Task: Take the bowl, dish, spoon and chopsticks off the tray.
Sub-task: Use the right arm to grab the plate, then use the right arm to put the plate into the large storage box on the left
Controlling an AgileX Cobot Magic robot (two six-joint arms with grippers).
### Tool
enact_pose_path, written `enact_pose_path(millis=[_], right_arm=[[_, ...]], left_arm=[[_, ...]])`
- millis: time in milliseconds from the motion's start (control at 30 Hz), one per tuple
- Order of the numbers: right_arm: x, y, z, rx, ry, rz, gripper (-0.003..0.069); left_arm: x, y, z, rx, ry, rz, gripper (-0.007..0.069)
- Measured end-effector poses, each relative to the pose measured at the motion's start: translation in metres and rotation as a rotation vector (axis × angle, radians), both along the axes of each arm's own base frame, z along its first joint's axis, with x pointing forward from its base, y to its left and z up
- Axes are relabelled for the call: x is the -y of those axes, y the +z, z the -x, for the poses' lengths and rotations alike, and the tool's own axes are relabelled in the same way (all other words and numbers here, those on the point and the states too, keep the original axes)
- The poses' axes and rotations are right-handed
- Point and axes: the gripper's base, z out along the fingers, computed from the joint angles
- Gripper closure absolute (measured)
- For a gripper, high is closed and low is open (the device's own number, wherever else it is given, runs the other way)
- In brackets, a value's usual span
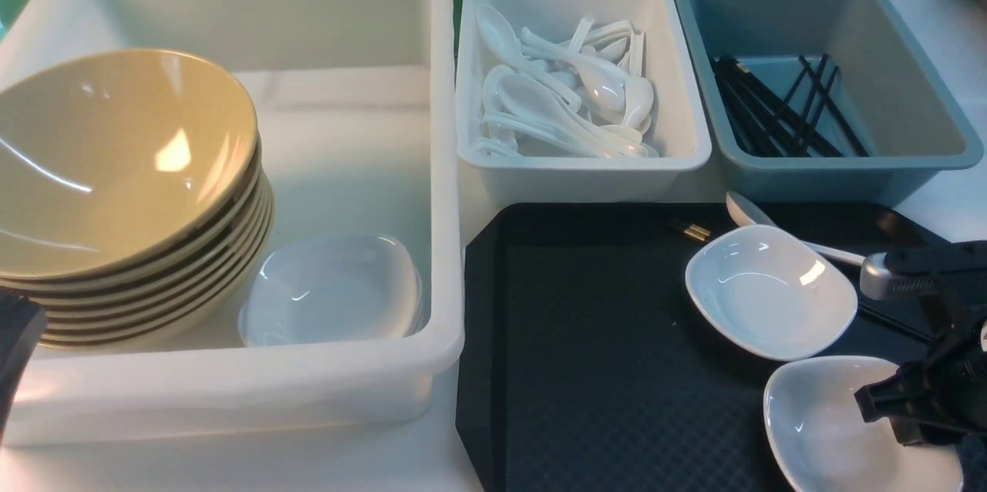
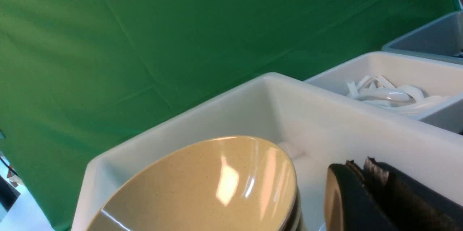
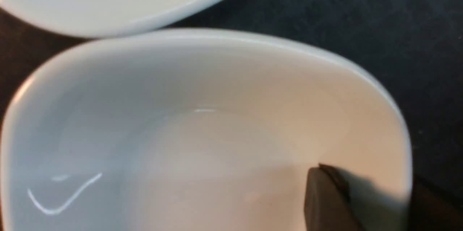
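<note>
The black tray (image 1: 586, 338) holds two white dishes, a far dish (image 1: 771, 291) and a near dish (image 1: 825, 430). My right gripper (image 1: 879, 415) is open and straddles the near dish's right rim. One finger (image 3: 325, 198) rests inside that dish (image 3: 181, 133), a little short of its wall. The white spoon (image 1: 752, 213) lies behind the far dish. The gold-banded ends of the chopsticks (image 1: 690, 230) show from under the far dish on its left, and their dark shafts on its right. The yellow bowl (image 1: 116, 160) tops a stack in the big white tub (image 1: 443, 168). My left gripper (image 2: 361, 167) is shut and empty beside it.
A smaller white dish (image 1: 331, 288) sits in the big tub next to the bowl stack. Behind the tray stand a white tub (image 1: 578, 160) with several spoons and a grey-blue tub (image 1: 910, 75) with several black chopsticks. A green cloth hangs at the back.
</note>
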Motion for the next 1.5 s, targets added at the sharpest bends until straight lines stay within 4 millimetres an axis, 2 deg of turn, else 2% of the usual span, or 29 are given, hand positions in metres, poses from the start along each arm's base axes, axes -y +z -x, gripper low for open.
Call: enact_pose_path(millis=[167,300,333,367,467,600,633,667,700,733,833,933,1067,1133,1233,1267,1300,1333,1433,1467,1500], right_arm=[[0.000,0.004,0.000,0.014,0.051,0.003,0.0431],[-0.003,0.023,0.001,0.055,0.105,-0.019,0.0497],[-0.007,0.044,0.003,0.103,0.146,-0.058,0.0557],[-0.010,0.060,0.003,0.147,0.182,-0.081,0.0582],[-0.013,0.087,0.004,0.230,0.226,-0.105,0.0587],[-0.016,0.137,0.006,0.356,0.259,-0.140,0.0587],[-0.016,0.142,0.007,0.364,0.263,-0.147,0.0587],[-0.020,0.163,0.007,0.413,0.286,-0.184,0.0587],[-0.021,0.166,0.008,0.418,0.298,-0.187,0.0587],[-0.028,0.188,0.007,0.487,0.349,-0.229,0.0587],[-0.052,0.227,0.005,0.638,0.486,-0.345,0.0587],[-0.088,0.253,-0.001,0.755,0.666,-0.413,0.0587],[-0.143,0.254,-0.017,0.772,0.870,-0.442,0.0587],[-0.178,0.244,-0.030,0.752,0.977,-0.439,0.0587],[-0.226,0.222,-0.048,0.723,1.116,-0.389,0.0587],[-0.241,0.209,-0.057,0.701,1.154,-0.359,0.0587],[-0.247,0.206,-0.060,0.697,1.171,-0.345,0.0587],[-0.263,0.193,-0.070,0.682,1.222,-0.291,0.0587],[-0.291,0.164,-0.086,0.623,1.312,-0.192,0.0587],[-0.293,0.164,-0.087,0.626,1.315,-0.191,0.0587],[-0.309,0.148,-0.091,0.586,1.361,-0.157,0.0587]], left_arm=[[0.000,0.000,0.000,0.003,0.002,0.001,0.0617],[0.000,0.000,0.000,0.003,0.002,0.001,0.0617],[0.000,0.000,0.000,0.004,0.002,0.001,0.0617],[0.000,0.000,0.000,0.004,0.002,0.001,0.0617],[0.000,0.000,0.000,0.004,0.002,0.001,0.0617],[0.000,0.000,0.000,0.004,0.003,0.001,0.0617],[0.000,0.000,0.000,0.004,0.003,0.001,0.0617],[0.000,0.000,0.000,0.004,0.003,0.001,0.0617],[0.000,0.000,0.000,0.004,0.003,0.001,0.0617],[0.000,0.000,0.000,0.004,0.003,0.001,0.0617],[0.000,0.000,0.000,0.004,0.003,0.001,0.0617],[0.000,0.000,0.000,0.005,0.003,0.002,0.0617],[0.000,0.000,0.000,0.005,0.003,0.002,0.0617],[0.000,0.000,0.000,0.005,0.003,0.002,0.0617],[0.000,0.000,0.000,0.005,0.003,0.002,0.0617],[0.000,0.000,0.000,0.005,0.003,0.002,0.0617],[0.000,0.000,0.000,0.005,0.003,0.002,0.0617],[0.000,0.000,0.000,0.005,0.003,0.002,0.0617],[0.000,0.000,0.000,0.005,0.003,0.002,0.0617],[0.000,0.000,0.000,0.005,0.003,0.002,0.0617],[0.000,0.000,0.000,0.005,0.003,0.002,0.0617]])
